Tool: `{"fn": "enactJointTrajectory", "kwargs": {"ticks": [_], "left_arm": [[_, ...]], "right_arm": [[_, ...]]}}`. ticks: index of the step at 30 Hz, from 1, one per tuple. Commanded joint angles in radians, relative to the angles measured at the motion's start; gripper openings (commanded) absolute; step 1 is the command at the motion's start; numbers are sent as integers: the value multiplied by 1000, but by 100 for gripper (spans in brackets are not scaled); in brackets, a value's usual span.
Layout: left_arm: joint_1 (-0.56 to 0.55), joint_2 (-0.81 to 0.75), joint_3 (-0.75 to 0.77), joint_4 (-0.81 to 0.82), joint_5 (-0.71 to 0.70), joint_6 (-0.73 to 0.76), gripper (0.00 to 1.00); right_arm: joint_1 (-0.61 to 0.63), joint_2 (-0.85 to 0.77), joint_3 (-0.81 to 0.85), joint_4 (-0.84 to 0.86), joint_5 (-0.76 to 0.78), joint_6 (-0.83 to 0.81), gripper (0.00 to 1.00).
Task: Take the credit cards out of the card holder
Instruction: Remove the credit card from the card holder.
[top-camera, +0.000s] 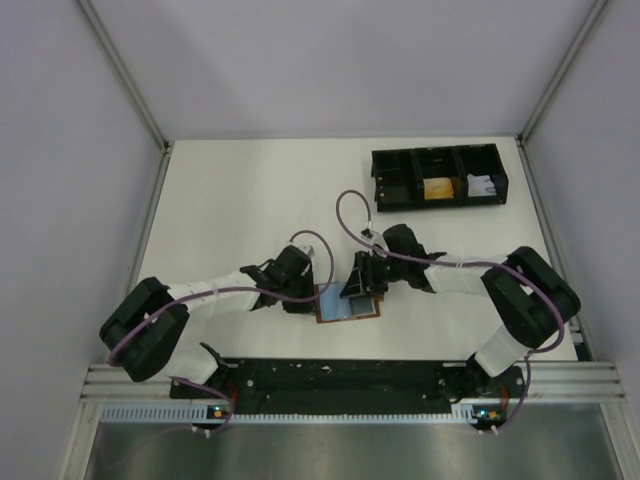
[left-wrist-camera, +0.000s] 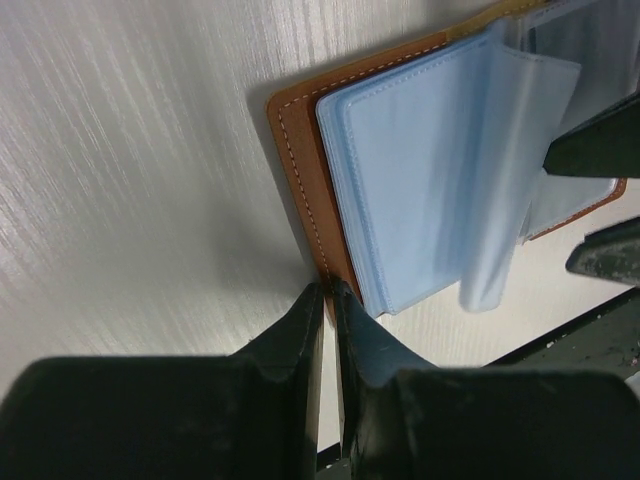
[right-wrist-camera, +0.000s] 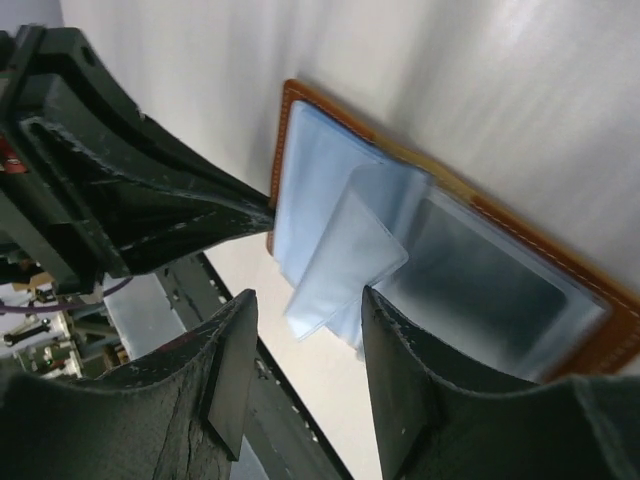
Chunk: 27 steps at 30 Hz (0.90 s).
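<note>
The brown card holder (top-camera: 372, 314) lies open on the white table near the front edge, with pale blue plastic sleeves (top-camera: 345, 304) fanned out inside. My left gripper (top-camera: 312, 297) is shut on the stitched brown edge of the holder (left-wrist-camera: 296, 150); the jaws pinch it at the tips (left-wrist-camera: 328, 291). My right gripper (top-camera: 362, 287) is open above the sleeves. In the right wrist view (right-wrist-camera: 306, 300) one loose sleeve (right-wrist-camera: 350, 258) stands up between its jaws, not gripped. A dark patch shows through a clear sleeve (right-wrist-camera: 480, 290); I cannot tell whether it is a card.
A black three-compartment tray (top-camera: 437, 177) stands at the back right, with a yellowish item and a white item in two compartments. The black rail (top-camera: 340, 375) of the arm bases runs just in front of the holder. White walls enclose the table.
</note>
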<state>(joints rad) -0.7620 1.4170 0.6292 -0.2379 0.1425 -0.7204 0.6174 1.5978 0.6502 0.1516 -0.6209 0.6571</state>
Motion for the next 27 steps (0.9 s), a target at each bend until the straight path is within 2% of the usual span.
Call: {"fn": "enactJointTrajectory", "kwargs": {"ticks": [1, 8, 13, 16, 19, 24, 27], "left_arm": [[-7, 17, -26, 18, -6, -10, 13], [-5, -42, -60, 34, -52, -57, 18], [1, -186, -98, 14, -133, -91, 28], [4, -269, -111, 9, -185, -100, 39], [4, -306, -83, 6, -152, -79, 47], [-5, -258, -5, 21, -20, -65, 47], [-26, -207, 47, 26, 3, -45, 45]], "right_arm": [[53, -12, 80, 71, -53, 33, 46], [94, 24, 146, 36, -33, 15, 45], [96, -27, 189, -119, 55, -99, 45], [81, -102, 183, -201, 137, -142, 45], [52, -168, 146, -234, 228, -154, 48], [1, -180, 100, -265, 262, -168, 49], [-11, -173, 77, -265, 292, -172, 49]]}}
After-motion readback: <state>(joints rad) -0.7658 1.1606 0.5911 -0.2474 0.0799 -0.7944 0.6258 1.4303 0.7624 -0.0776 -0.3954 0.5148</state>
